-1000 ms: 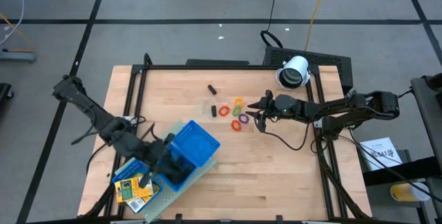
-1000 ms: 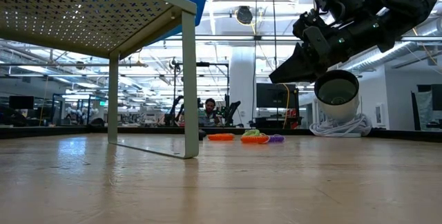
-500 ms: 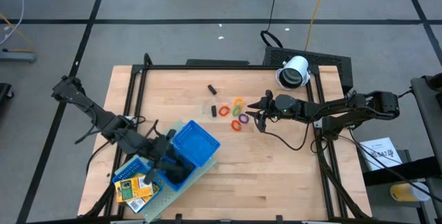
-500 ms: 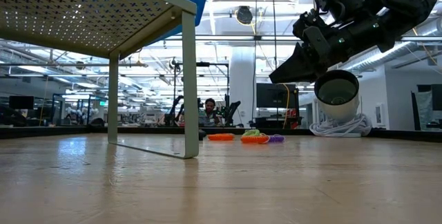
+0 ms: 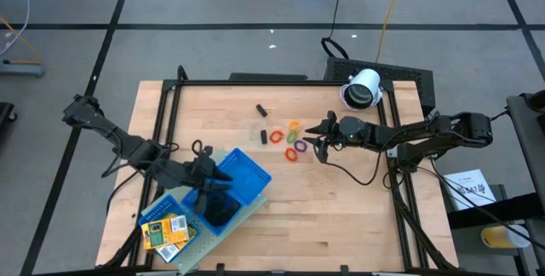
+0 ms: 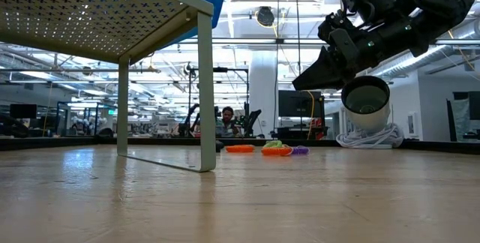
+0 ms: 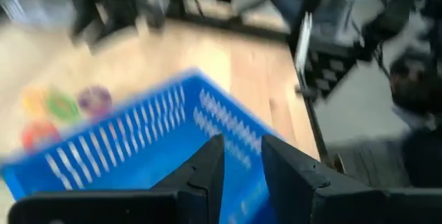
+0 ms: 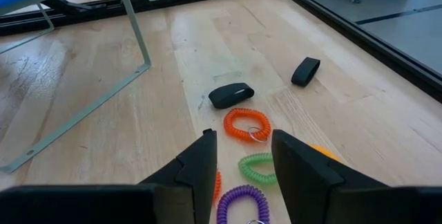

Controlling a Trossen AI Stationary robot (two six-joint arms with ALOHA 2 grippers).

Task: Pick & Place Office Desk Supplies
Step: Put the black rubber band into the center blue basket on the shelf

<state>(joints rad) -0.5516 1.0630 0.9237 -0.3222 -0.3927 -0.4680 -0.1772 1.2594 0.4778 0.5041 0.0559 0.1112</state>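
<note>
Coiled plastic rings (image 5: 292, 140) and smooth black clips (image 8: 231, 95) lie near the wooden counter's (image 5: 341, 208) far edge. The right claw (image 5: 322, 136) hovers beside them, parted, empty. The left claw (image 5: 207, 192), slightly parted, hangs over the slatted blue tray (image 5: 243, 176).

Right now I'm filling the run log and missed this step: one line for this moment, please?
left gripper: empty, above blue tray | right gripper: open, empty, beside coil rings | yellow packs: in tray

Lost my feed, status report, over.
Left gripper open over blue tray, empty. Right gripper open, hovering beside coil rings. Black clips on table. Nothing blocking.
</note>
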